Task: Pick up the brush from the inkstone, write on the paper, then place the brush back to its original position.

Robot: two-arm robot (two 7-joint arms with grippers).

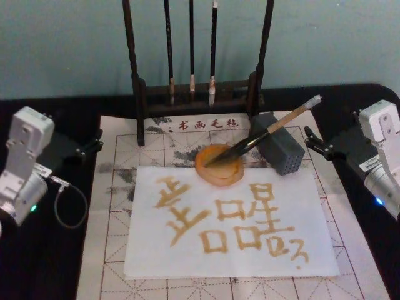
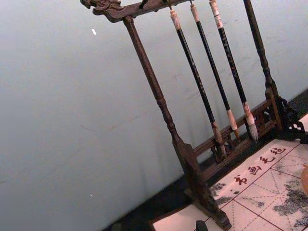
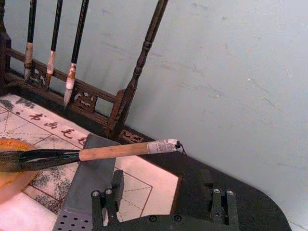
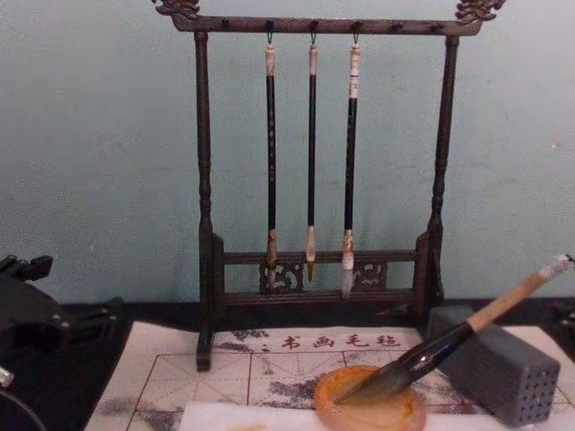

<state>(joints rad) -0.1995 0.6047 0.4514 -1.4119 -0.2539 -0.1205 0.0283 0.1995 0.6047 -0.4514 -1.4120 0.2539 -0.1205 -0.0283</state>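
Observation:
The brush [image 1: 262,134] lies slanted, its dark bristles resting in the round orange inkstone [image 1: 219,176] and its pale handle propped on a grey block [image 1: 284,156]. The chest view shows the brush [image 4: 458,337] leaning up to the right from the inkstone [image 4: 359,415]. The white paper [image 1: 231,259] in front of the inkstone carries several ochre characters. My right gripper [image 1: 315,140] stands open beside the block, clear of the brush handle [image 3: 110,151]; its fingers [image 3: 103,202] hold nothing. My left gripper [image 1: 87,145] is parked open at the mat's left edge.
A dark wooden rack [image 1: 140,94] with three thin hanging brushes [image 4: 311,153] stands at the back against the pale wall. A gridded felt mat [image 1: 112,250] lies under the paper. A cable loop [image 1: 69,206] lies near the left arm.

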